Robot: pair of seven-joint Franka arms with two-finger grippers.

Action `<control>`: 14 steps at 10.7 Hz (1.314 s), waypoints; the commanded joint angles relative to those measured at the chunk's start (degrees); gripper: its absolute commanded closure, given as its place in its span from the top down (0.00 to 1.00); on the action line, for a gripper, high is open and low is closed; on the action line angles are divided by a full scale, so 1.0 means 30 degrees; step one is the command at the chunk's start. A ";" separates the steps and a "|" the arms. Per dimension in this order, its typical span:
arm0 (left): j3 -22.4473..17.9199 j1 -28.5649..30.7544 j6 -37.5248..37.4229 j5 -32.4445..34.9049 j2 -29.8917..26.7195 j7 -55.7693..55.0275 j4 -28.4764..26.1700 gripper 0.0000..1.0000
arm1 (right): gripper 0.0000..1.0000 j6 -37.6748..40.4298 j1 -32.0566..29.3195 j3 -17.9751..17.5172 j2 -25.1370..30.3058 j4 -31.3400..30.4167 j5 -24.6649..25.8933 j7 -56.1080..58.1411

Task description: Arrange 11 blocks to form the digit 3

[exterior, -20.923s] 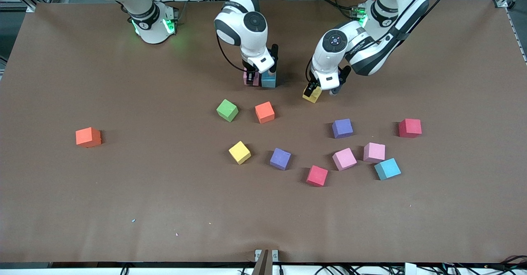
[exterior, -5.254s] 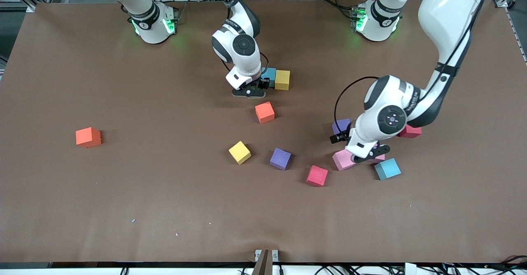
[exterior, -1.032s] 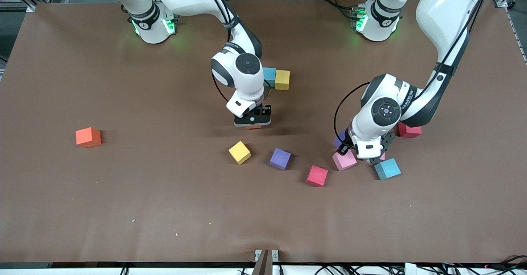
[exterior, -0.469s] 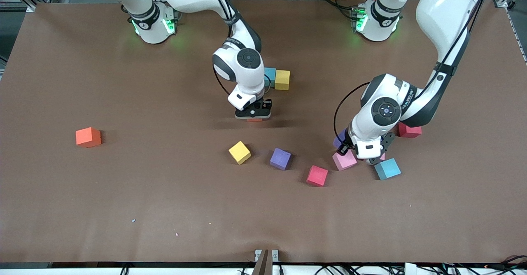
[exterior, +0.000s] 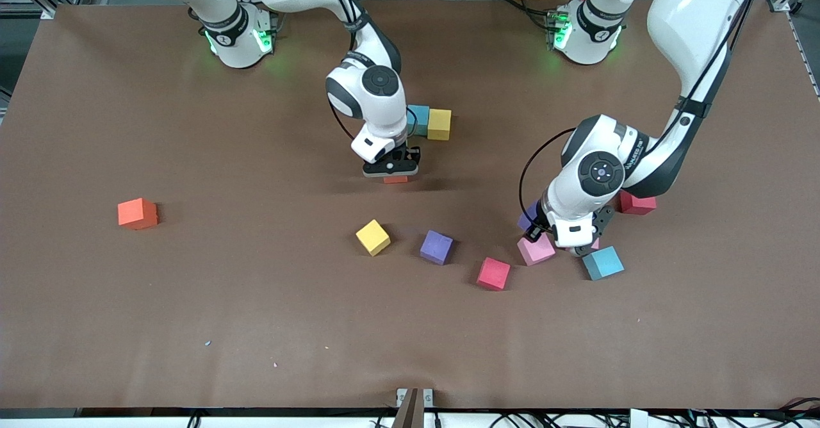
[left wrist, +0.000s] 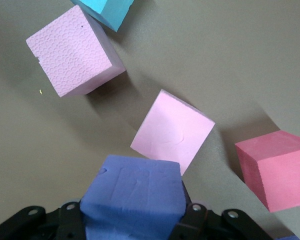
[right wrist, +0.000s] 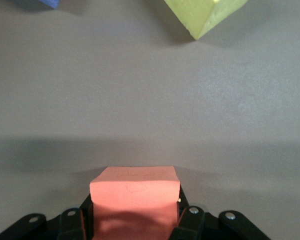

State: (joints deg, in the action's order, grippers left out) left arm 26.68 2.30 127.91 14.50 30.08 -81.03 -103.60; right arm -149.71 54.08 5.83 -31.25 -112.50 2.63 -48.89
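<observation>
Loose blocks lie nearest the camera. Left gripper (exterior: 580,243), at 3 o'clock over the pink blocks (exterior: 535,249), is clenched on a purple block (left wrist: 135,200). Right gripper (exterior: 392,170), near centre, grasps an orange block (right wrist: 134,202). Teal block (exterior: 419,119) and yellow block (exterior: 439,124) touch at 12 o'clock.

Around my left hand (exterior: 580,239) pink blocks (exterior: 535,249), a teal block (exterior: 603,263) and a red block (exterior: 635,203) crowd close. Under my right hand (exterior: 392,170) the counter (exterior: 224,287) lies open.

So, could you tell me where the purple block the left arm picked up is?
The left gripper holds the purple block above the two pink blocks.
</observation>
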 commanded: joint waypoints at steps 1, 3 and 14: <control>0.0014 -0.0094 -0.0391 -0.0350 -0.0037 -0.0207 0.0226 0.10 | 0.00 -0.0457 0.0167 -0.0010 0.0750 -0.1173 -0.0232 -0.0748; 0.0014 -0.0123 -0.0391 -0.0350 -0.0037 -0.0207 0.0226 0.10 | 0.00 -0.0662 0.0634 -0.0010 0.0604 -0.1174 -0.0232 -0.1481; 0.0014 -0.0124 -0.0391 -0.0526 -0.0008 -0.0265 0.0255 0.10 | 0.00 -0.0224 0.0578 0.0078 0.0662 -0.1408 -0.0027 -0.1280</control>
State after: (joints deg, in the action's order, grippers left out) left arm 26.69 2.26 127.91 13.99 30.09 -81.06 -103.59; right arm -150.86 55.55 5.86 -30.21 -114.43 2.65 -52.28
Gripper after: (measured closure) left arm 0.396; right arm 0.410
